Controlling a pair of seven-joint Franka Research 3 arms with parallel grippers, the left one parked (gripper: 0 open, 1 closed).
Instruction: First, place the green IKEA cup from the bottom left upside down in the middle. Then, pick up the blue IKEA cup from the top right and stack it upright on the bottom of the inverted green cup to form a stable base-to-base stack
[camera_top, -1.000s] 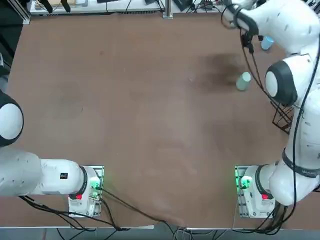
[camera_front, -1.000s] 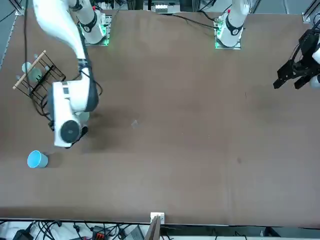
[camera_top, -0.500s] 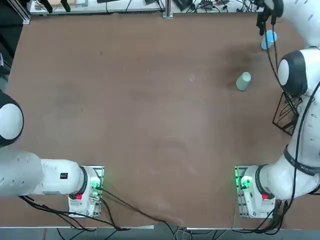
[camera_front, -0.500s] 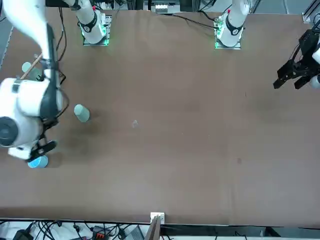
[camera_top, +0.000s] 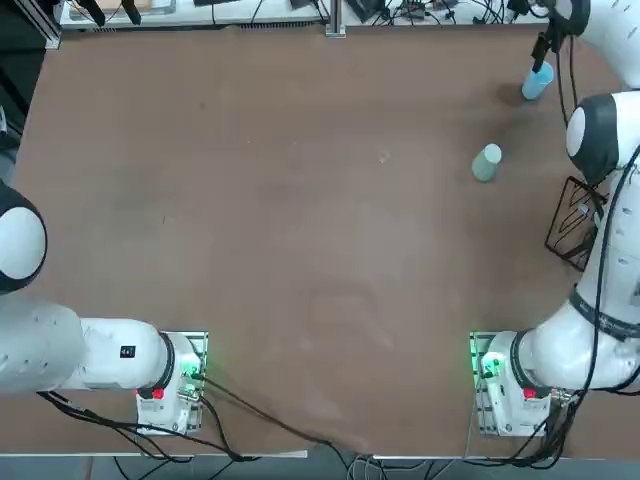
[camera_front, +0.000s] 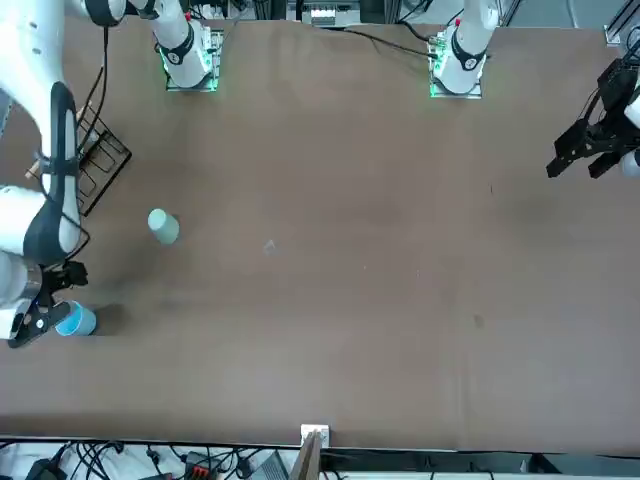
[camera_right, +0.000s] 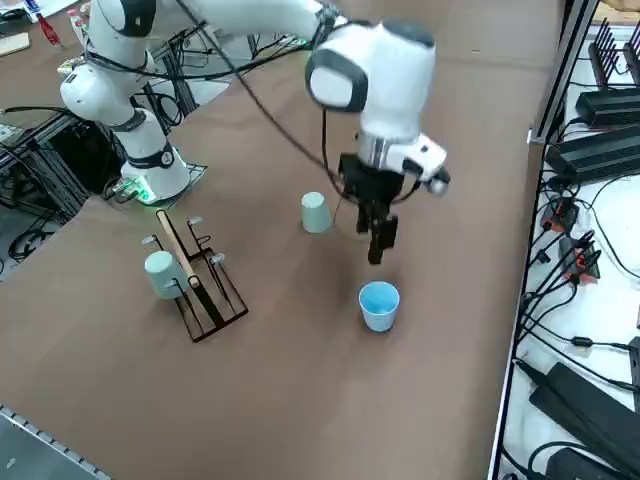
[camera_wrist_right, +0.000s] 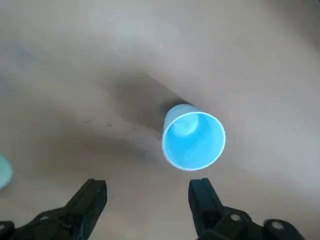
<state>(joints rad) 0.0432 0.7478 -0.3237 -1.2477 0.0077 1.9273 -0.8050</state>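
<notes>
From overhead, the blue IKEA cup (camera_top: 537, 81) is seen upright at the bench's (camera_top: 280, 200) far right corner, the green IKEA cup (camera_top: 486, 163) inverted nearby. From the side, the right claw (camera_right: 378, 240) is held above the blue cup. At the wrist, the fingers (camera_wrist_right: 90, 200) are spread, nothing gripped.

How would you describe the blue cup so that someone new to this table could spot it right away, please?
Look to the brown table's far corner on the robot's right, just beyond the black wire rack. There the blue IKEA cup stands upright, mouth open, with the right gripper hovering beside it, jaws open. Unlike the green IKEA cup nearby, which sits upside down, it is sky-blue.
</notes>
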